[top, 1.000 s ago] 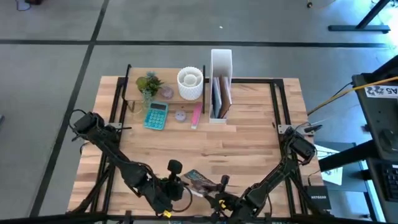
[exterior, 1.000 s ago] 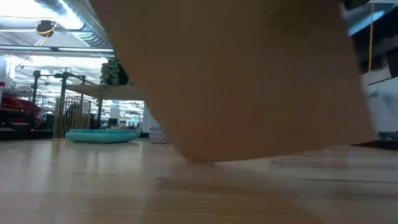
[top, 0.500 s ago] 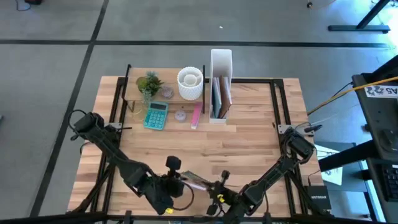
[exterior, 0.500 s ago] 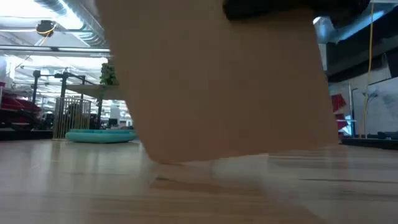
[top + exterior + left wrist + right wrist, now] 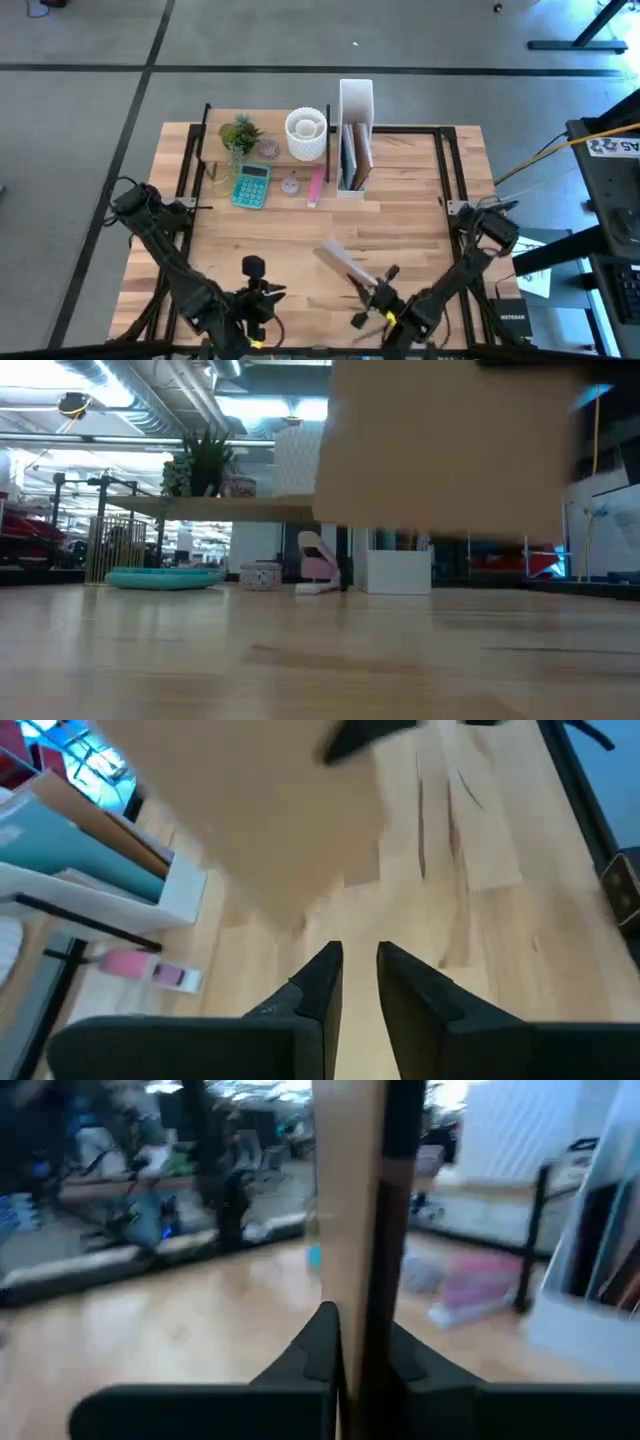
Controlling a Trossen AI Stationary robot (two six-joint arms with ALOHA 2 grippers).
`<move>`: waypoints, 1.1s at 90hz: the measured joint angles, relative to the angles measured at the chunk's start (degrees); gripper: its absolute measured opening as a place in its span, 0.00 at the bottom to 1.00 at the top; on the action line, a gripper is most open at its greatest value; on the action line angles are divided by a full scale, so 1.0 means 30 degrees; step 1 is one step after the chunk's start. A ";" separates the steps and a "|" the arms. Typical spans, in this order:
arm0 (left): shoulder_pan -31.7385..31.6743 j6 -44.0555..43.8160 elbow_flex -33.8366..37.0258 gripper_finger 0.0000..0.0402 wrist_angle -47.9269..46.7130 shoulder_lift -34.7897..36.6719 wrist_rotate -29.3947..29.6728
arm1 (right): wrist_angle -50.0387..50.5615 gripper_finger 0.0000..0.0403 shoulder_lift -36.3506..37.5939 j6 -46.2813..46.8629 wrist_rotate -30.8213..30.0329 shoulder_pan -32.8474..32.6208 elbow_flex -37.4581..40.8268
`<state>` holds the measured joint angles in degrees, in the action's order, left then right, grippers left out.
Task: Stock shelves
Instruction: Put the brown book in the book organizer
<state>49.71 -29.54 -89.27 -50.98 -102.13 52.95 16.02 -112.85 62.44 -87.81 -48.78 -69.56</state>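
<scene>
Shelves point(image 5: 268, 150) stood at the table's far edge, left of centre, carrying a plant point(image 5: 239, 134) and a white ribbed pot point(image 5: 306, 135). Nearer the front, the right gripper point(image 5: 368, 283) was clamped on a thin tan book point(image 5: 340, 260) held above the tabletop. The left gripper point(image 5: 358, 970) hung nearby, its fingers slightly parted and empty.

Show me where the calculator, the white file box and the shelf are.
calculator point(image 5: 250, 186): high view, middle of its teal keypad face.
white file box point(image 5: 356, 98): high view, upper white rim of the box.
shelf point(image 5: 215, 507): low view, front edge of the light-wood board.
</scene>
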 joint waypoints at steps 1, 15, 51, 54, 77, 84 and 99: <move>0.0022 -0.0013 0.0000 0.12 0.0004 0.0000 0.0004 | 0.0178 0.00 0.0179 -0.0220 -0.0003 0.0130 0.0000; 0.0058 -0.0480 0.0000 0.12 0.0022 0.0000 0.0273 | 0.2865 0.00 0.3172 -0.2350 -0.0058 0.2004 -0.0499; 0.0036 -0.1147 0.1171 0.12 0.0322 0.0000 0.0617 | 1.0285 0.00 0.9617 -0.3002 -0.0095 0.6954 -0.1246; 0.0036 -0.1361 0.1352 0.12 0.0334 0.0000 0.0601 | 1.0421 0.00 0.9839 -0.3012 -0.0095 0.7292 -0.1246; 0.0036 -0.2248 0.2018 0.13 0.0368 0.0000 0.0597 | 1.0219 0.00 0.9397 -0.2954 -0.0080 0.9918 -0.1246; 0.0036 -0.2452 0.2025 0.13 0.0364 0.0000 0.0590 | 1.0209 0.00 0.8900 -0.2860 -0.0053 1.0724 -0.1243; 0.0036 -0.2521 0.2025 0.13 0.0367 0.0000 0.0590 | 0.9536 0.00 0.7862 -0.2355 -0.0034 1.2176 -0.1246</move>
<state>49.82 -37.10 -83.20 -49.88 -102.13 54.72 44.63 -89.26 55.38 -87.91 -12.25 -73.30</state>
